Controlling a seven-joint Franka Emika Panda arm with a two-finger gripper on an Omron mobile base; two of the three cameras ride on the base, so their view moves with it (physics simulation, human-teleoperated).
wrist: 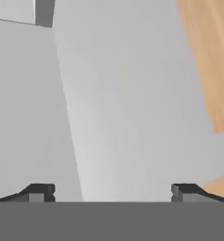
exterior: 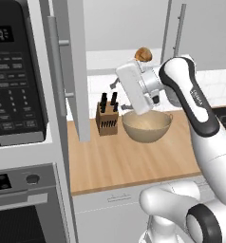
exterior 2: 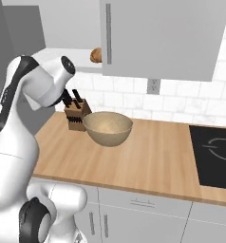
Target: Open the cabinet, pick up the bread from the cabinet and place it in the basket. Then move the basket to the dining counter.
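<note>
Two base cameras look forward and down from behind the arm, sharing the wooden counter (exterior: 134, 161) (opposite sides); the hand camera peers closely past wide-apart jaws at a grey panel (wrist: 132, 94).

The microwave (exterior: 17, 71) carries a small lit display at its top left showing digits, apparently "00" after a blurred character. The keypad below it has rows of white markings too small to read. A line of dark lettering runs along the robot arm (exterior: 199, 102), also too blurred to read.
</note>
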